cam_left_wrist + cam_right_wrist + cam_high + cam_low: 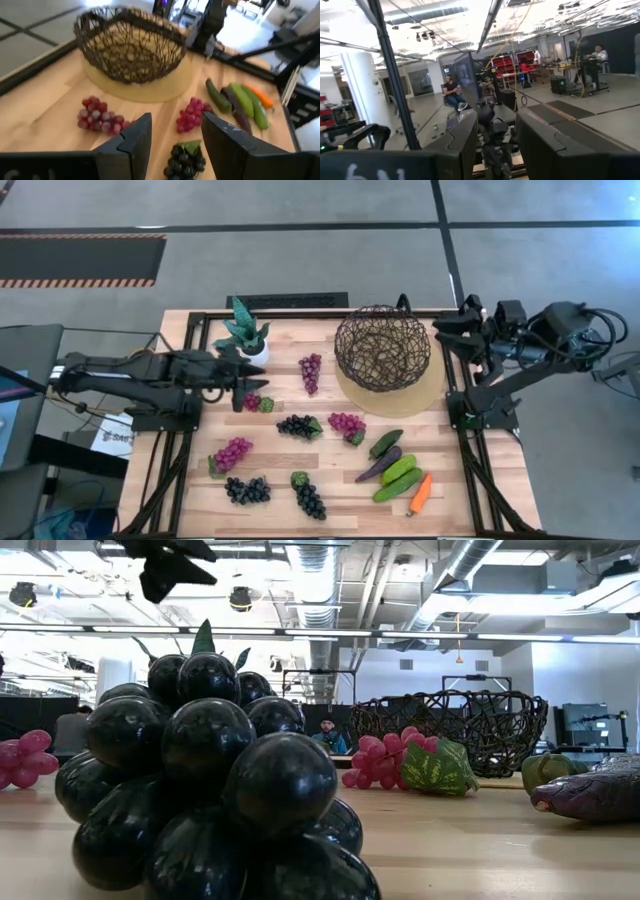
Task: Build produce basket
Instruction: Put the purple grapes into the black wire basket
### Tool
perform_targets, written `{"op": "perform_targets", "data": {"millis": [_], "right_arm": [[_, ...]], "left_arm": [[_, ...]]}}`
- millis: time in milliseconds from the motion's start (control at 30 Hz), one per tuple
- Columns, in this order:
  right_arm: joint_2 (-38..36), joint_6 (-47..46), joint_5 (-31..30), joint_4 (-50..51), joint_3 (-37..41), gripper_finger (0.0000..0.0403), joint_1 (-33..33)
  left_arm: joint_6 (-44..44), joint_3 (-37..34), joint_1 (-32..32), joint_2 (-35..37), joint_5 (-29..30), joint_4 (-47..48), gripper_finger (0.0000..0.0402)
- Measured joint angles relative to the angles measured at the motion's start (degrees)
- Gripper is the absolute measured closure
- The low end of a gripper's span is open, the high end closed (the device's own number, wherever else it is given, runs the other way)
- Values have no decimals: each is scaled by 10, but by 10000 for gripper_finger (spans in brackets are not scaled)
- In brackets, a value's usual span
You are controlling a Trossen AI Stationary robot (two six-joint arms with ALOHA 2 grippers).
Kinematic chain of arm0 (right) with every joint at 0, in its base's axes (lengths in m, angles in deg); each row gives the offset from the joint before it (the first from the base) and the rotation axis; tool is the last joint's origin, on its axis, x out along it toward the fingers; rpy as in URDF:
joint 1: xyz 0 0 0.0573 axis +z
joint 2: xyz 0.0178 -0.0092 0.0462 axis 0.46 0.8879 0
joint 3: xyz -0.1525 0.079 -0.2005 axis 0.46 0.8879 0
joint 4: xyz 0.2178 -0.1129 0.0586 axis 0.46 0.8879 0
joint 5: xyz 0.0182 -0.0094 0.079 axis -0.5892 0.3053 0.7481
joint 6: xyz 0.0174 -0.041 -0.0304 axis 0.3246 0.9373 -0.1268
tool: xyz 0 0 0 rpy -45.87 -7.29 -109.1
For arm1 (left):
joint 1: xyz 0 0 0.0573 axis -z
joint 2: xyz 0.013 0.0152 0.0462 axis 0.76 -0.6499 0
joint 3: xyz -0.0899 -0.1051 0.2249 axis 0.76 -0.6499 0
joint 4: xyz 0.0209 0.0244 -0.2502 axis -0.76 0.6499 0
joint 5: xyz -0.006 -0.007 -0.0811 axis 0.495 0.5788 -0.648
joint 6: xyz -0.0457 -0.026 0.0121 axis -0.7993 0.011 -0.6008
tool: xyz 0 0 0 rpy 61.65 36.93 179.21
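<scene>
The dark wire basket [382, 347] [130, 42] stands on a tan disc [425, 395] at the table's far right. Grape bunches lie on the boards: purple [311, 370], black [298, 425] [186, 159], magenta [347, 423] [192, 114], and more near the front [232, 453]. Cucumbers [398, 470], an eggplant [378, 465] and a carrot [420, 494] lie at the near right. My left gripper [243, 385] [175, 132] is open and hovers beside a small magenta bunch [258, 402]. My right gripper [445, 330] [495, 135] is open, raised to the right of the basket.
A small potted plant [245, 335] stands at the far left, just behind my left gripper. In the low view a black bunch [210, 790] fills the foreground. Bare boards lie between the bunches and along the near edge. People sit in the room beyond the table.
</scene>
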Motion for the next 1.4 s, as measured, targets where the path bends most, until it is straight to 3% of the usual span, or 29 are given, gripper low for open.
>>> {"op": "perform_targets", "data": {"millis": [167, 333, 533, 667, 933, 1167, 1400], "right_arm": [[23, -43, -4, 45, -1, 253, 13], [102, -83, -25, 83, 1, 255, -4], [179, -254, -29, 182, 0, 253, -12], [234, -404, 23, 258, 1, 257, 2], [323, -598, 170, 240, -1, 262, 43], [401, -652, 249, 235, -20, 264, 56], [460, -654, 257, 275, -27, 266, 43]], "left_arm": [[9, 0, 0, -17, -8, -39, 245], [30, 1, 0, 2, -6, -66, 245], [44, 18, 0, 42, 7, -42, 245], [63, 21, 0, 69, 8, -35, 245], [91, 21, 0, 115, 50, 3, 245], [91, 21, 0, 125, 84, 24, 245], [87, 21, 0, 124, 86, 30, 245]]}}
